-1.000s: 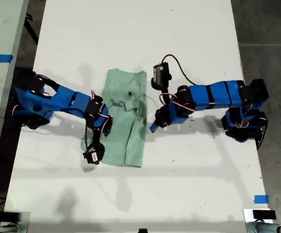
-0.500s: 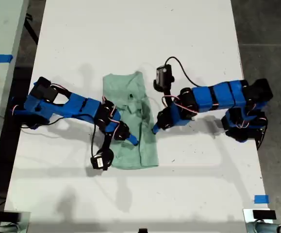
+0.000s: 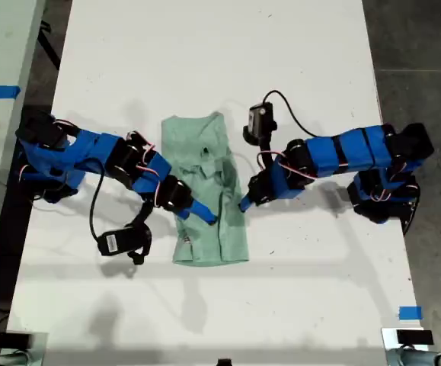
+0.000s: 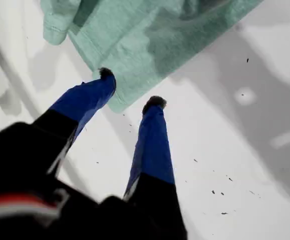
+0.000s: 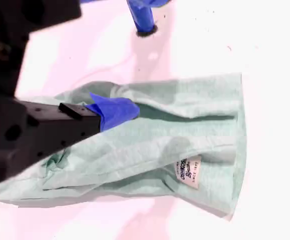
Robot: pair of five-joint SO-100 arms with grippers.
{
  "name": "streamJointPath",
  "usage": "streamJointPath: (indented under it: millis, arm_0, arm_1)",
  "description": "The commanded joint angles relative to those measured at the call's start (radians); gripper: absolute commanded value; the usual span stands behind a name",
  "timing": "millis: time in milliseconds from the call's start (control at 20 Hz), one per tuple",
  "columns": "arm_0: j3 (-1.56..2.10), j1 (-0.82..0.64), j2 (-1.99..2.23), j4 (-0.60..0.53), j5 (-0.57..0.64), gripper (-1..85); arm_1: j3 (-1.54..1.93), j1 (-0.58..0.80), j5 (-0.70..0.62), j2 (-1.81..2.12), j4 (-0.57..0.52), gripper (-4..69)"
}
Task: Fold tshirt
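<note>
The pale mint-green cloth tshirt lies mid-desk as a narrow folded strip on the white desk; soft, light, floppy, so I'd judge it'll sag and slide unless taken at a hem or corner. My first gripper, at the strip's edge on the exterior view's right, has fingers spread w/ one tip at the corner, nothing pinched; my second gripper lies on the cloth, can't tell if clenched or released. Only the second wrist view clearly shows the small white neck label; only the exterior view shows both arms.
</note>
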Motion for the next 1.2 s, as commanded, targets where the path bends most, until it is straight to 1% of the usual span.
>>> streamJointPath:
  millis: [0,150,350,450,550,600,650,750,800,950,1050,1100,1150]
  arm_0:
    - [-0.064,0.000,0.112,0.060,-0.011,29.8]
    - [-0.061,-0.002,0.117,0.135,-0.028,30.0]
    - [0.018,0.018,0.115,0.250,-0.080,30.5]
    - [0.074,0.034,0.109,0.296,-0.144,30.7]
    - [0.160,0.054,0.149,0.288,-0.215,32.1]
    - [0.235,0.061,0.201,0.244,-0.244,31.9]
    - [0.362,0.066,0.282,0.150,-0.268,31.2]
    - [0.698,0.072,0.497,-0.140,-0.328,27.9]
    - [0.818,0.081,0.569,-0.245,-0.357,26.4]
    - [0.825,0.106,0.529,-0.276,-0.382,25.6]
    - [0.793,0.120,0.495,-0.301,-0.382,26.4]
    - [0.779,0.126,0.480,-0.301,-0.382,26.4]
    - [0.770,0.129,0.468,-0.296,-0.382,28.0]
  arm_1:
    - [-0.008,-0.015,0.005,0.089,-0.028,15.9]
    - [-0.008,-0.015,0.003,0.092,-0.028,15.7]
    - [-0.005,-0.015,0.006,0.095,-0.028,15.6]
    - [-0.005,-0.020,0.006,0.098,-0.028,15.5]
    - [-0.006,-0.032,0.006,0.101,-0.023,15.6]
    - [-0.006,-0.040,0.009,0.103,-0.020,15.3]
    - [-0.006,-0.049,0.017,0.101,-0.020,15.4]
    - [-0.006,-0.071,0.028,0.095,-0.026,15.4]
    - [-0.005,-0.081,0.038,0.087,-0.028,15.0]
    - [-0.009,-0.121,0.046,0.055,-0.072,14.2]
    - [-0.051,-0.149,0.058,0.014,-0.067,21.4]
    - [-0.071,-0.160,0.063,-0.008,-0.066,22.2]
    - [-0.094,-0.169,0.072,-0.035,-0.058,25.0]
